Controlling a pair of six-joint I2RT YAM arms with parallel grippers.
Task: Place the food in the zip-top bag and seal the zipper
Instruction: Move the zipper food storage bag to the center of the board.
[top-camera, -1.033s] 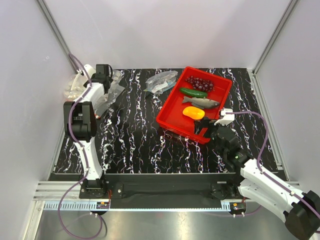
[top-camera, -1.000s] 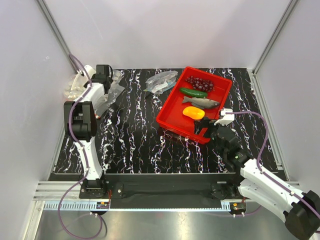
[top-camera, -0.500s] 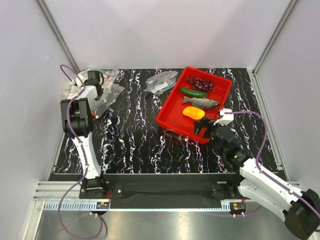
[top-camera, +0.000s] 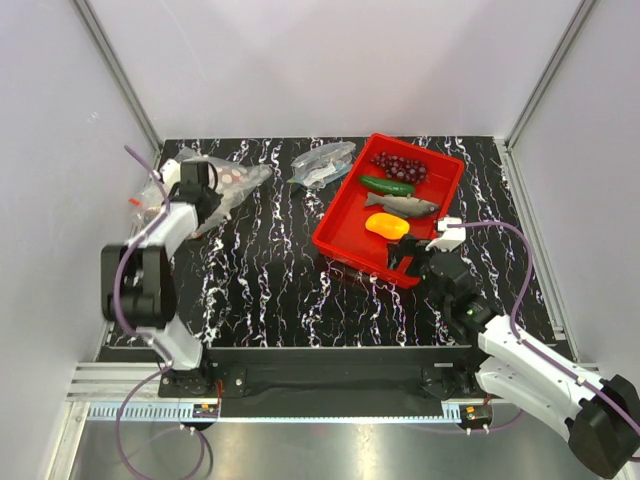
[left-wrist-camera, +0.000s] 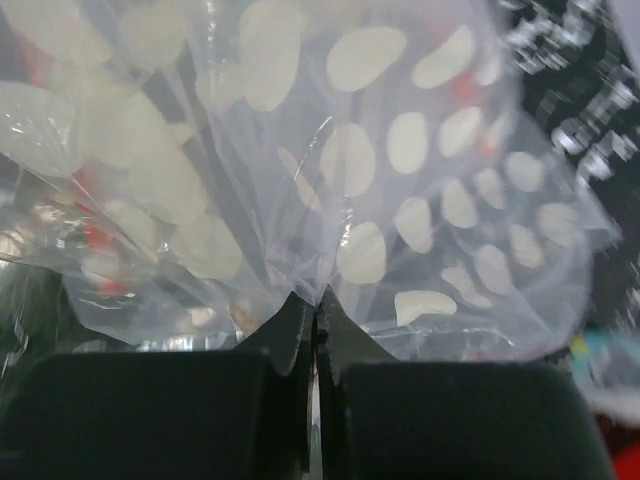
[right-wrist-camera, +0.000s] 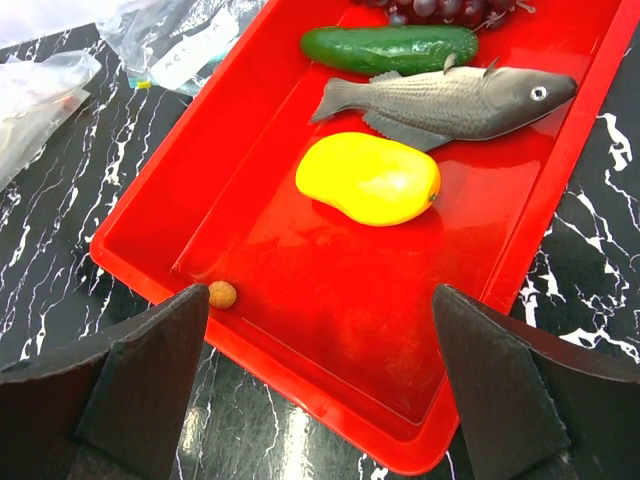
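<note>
black marbled worktop (top-camera: 270, 280): left tool (left-wrist-camera: 316, 300) clamps the zip-top bag (top-camera: 235, 180), well left of the red tray (top-camera: 345, 235) holding the food (top-camera: 400, 205); right tool (top-camera: 420, 255) open at its near edge. tugged, slick film could slip free.

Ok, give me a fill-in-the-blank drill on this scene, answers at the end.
1. The left gripper is ___ on the zip-top bag.
2. The right gripper stands ___ over the near edge of the red tray.
3. The fish lies between the cucumber and the ___ fruit.
Missing words: shut; open; yellow.
</note>
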